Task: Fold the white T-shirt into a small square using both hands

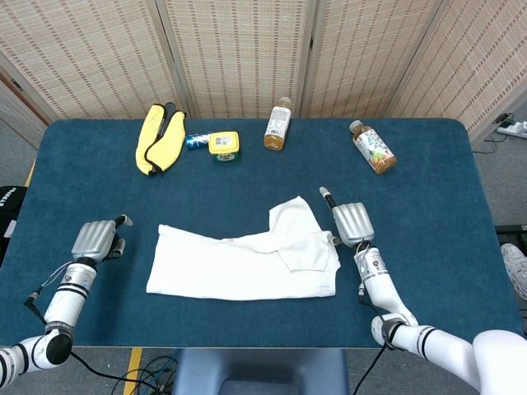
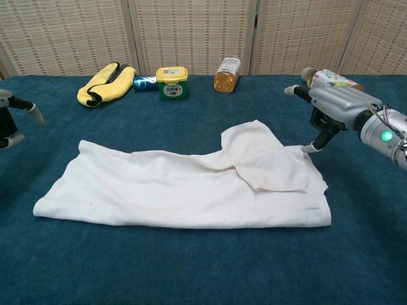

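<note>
The T-shirt (image 1: 247, 263) lies half folded, a long strip; right hand (image 2: 337, 108) open, left hand (image 1: 95, 240) seems empty.

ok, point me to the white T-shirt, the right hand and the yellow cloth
white T-shirt (image 1: 239, 267): head view, middle of the flat body panel.
right hand (image 2: 337, 105): chest view, back of the hand, above the shirt's right edge.
yellow cloth (image 1: 159, 137): head view, centre of the bundle at the table's far left.

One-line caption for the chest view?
Right hand open at the corner of the half-folded white T-shirt on the blue table; left hand waits aside.
</note>
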`<state>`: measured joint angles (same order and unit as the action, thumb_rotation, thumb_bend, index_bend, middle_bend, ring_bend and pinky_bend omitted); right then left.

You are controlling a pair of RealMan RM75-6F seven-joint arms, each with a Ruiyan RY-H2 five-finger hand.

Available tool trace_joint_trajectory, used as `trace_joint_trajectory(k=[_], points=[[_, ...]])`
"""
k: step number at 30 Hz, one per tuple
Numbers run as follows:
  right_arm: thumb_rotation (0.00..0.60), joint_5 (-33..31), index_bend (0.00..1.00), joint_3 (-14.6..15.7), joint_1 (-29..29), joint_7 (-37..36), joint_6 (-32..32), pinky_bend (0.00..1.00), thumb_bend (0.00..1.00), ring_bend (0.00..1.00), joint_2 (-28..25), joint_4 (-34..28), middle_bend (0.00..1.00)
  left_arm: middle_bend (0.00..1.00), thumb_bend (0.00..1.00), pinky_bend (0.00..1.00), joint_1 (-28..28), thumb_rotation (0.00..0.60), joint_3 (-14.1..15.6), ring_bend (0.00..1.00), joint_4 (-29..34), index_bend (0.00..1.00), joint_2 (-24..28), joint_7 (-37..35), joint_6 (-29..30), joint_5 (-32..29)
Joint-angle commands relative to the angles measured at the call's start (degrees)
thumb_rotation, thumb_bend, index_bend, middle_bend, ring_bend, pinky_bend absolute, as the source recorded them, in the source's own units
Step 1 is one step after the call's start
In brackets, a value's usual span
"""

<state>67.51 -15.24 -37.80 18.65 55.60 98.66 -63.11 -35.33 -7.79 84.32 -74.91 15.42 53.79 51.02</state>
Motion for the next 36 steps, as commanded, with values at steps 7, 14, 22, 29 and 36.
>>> trace_joint_trajectory(k=[7,14,22,29,36], points=[[0.6,8.1,0.21,5.5,2.9,-2.1,4.0,1.0,0.2,1.0,-9.2,-11.9,0.93,0.96,0.54,0.99,0.4,0.6,-0.2,0.89,0.6,0.31,0.6,-0.4,0.5,0.5],[0.6,13.5,0.34,11.0,3.8,-3.2,3.2,1.0,0.25,1.0,-11.8,-15.5,0.93,0.96,0.54,0.99,0.6,0.6,-0.1,0.89,1.0,0.31,0.6,-0.2,0.6,0.5],[0.6,14.3,0.36,13.0,3.4,-2.3,1.1,1.0,0.25,1.0,-10.1,-13.2,0.93,0.96,0.54,0.99,0.9,0.6,-0.1,0.89,1.4,0.31,0.7,-0.2,0.6,0.2],[0.6,14.8,0.39,13.4,3.4,-2.0,1.2,1.0,0.19,1.0,-8.9,-11.2,0.94,0.96,0.54,0.99,1.3,0.6,0.0,0.89,1.1,0.31,0.9,-0.8,0.2,-0.1],[0.6,16.1,0.43,13.8,3.8,-2.0,2.5,1.0,0.17,1.0,-8.2,-10.3,0.94,0.96,0.54,0.99,1.4,0.6,0.0,0.89,0.8,0.31,0.8,-1.2,-0.1,0.1]])
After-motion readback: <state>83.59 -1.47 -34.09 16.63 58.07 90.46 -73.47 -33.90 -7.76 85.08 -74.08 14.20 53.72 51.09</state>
